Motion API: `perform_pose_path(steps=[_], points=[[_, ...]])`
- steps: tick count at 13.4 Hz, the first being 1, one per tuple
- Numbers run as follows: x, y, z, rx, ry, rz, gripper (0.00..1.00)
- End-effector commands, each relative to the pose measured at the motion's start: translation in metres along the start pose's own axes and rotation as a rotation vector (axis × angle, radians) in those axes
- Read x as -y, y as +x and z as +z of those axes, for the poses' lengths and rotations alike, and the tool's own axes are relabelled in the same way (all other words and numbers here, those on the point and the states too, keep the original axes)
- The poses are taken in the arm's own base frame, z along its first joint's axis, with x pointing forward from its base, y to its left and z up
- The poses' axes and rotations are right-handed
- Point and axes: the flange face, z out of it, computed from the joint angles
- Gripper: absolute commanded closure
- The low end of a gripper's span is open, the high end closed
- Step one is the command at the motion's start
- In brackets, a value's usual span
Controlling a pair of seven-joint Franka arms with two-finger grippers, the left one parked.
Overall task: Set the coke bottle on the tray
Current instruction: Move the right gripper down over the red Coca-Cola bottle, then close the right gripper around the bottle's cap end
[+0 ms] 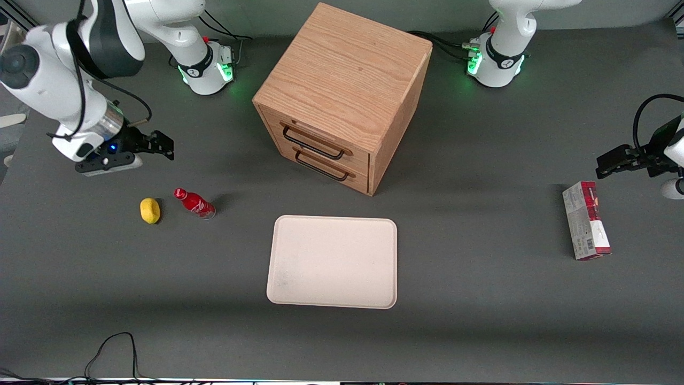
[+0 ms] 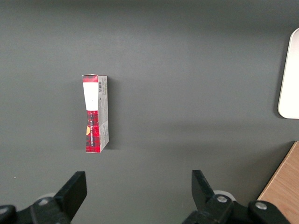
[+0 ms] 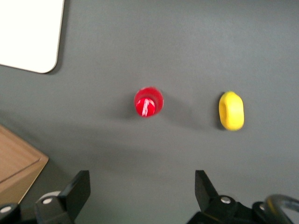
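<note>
Gripper point(image 1: 160, 145) is up in the air w/ fingers spread wide, holding nothing. Bottle point(image 1: 195, 203) stands upright on the table below it, a bit nearer the front camera, not yet touched; in the wrist view its red cap point(image 3: 148, 102) shows from straight above, roughly centred between the fingers point(image 3: 77, 189) but farther out than their tips. Lemon point(image 1: 150, 210) sits just beside the bottle, apart from it, away from the tray point(image 1: 334, 262). Tray is well off from the gripper, toward the table's middle, w/ the drawer cabinet point(image 1: 342, 96) above it in the front view.

Risks, as I judge them:
- Bottle is narrow and tall for its base, so an off-centre descent could let one finger clip the cap and tip it.
- If it tips it could roll, maybe into the lemon.
- Smooth round body: a grip too near the cap could slip during the carry.
- Letting go too high over the tray could make it fall over.
</note>
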Motion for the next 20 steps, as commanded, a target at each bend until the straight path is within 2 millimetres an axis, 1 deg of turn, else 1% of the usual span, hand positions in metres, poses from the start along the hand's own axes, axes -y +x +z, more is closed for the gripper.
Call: perform_pose_path(steps=[1, 2, 6, 9, 15, 16, 17, 18, 19, 20], points=[[-0.001, -0.003, 0.043, -0.039, -0.021, 0.01, 0.01], [-0.001, -0.003, 0.055, -0.062, -0.022, 0.01, 0.01], [-0.001, 0.011, 0.097, -0.08, -0.026, 0.009, 0.01], [-0.002, 0.017, 0.112, -0.096, -0.029, 0.009, 0.01], [-0.002, 0.018, 0.113, -0.099, -0.029, 0.01, 0.01], [-0.002, 0.018, 0.113, -0.097, -0.029, 0.009, 0.02], [-0.001, 0.018, 0.114, -0.096, -0.029, 0.007, 0.12], [-0.001, 0.018, 0.113, -0.099, -0.029, 0.009, 0.44], [-0.001, 0.018, 0.112, -0.097, -0.028, 0.015, 0.99], [0.0, 0.018, 0.111, -0.1, -0.028, 0.015, 1.0]])
